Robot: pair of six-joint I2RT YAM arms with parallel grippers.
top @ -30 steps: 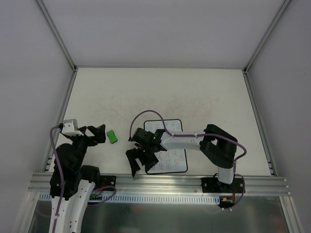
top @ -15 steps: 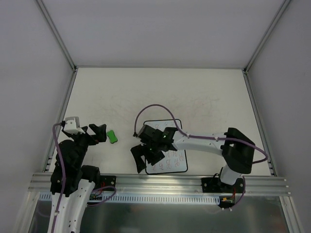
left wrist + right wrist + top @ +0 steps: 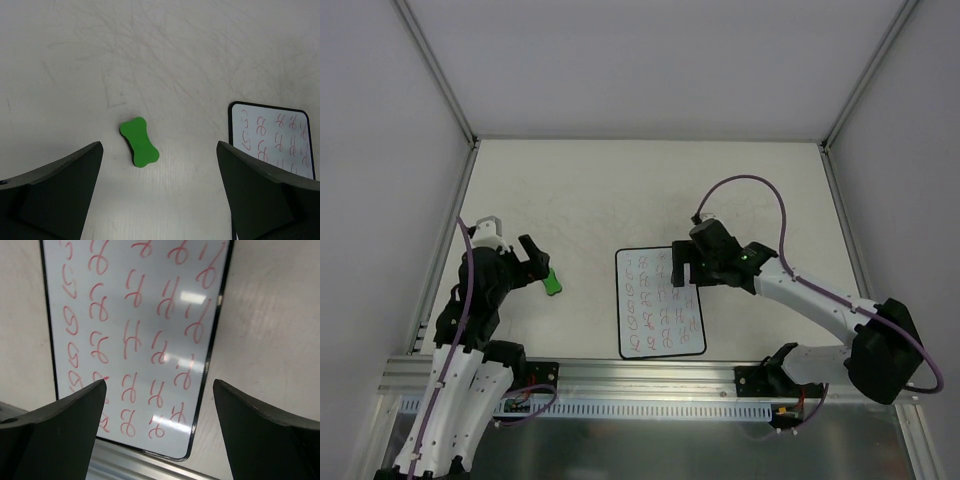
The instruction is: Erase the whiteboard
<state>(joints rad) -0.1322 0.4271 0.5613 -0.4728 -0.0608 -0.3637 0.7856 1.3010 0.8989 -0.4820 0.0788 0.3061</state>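
From my overhead camera I look steeply down across the whole table (image 3: 650, 190) from its near edge, while both wrist cameras sit close, facing down, each catching the whiteboard (image 3: 655, 312) the overhead also shows.

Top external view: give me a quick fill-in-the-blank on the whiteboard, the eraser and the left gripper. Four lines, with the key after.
1. The whiteboard is covered with ___ scribbles.
2. The bone-shaped eraser is ___ in colour.
3. The left gripper is over the eraser with its jaws ___.
4. In the top view the eraser lies to the ___ of the whiteboard.

Missing words: red; green; open; left
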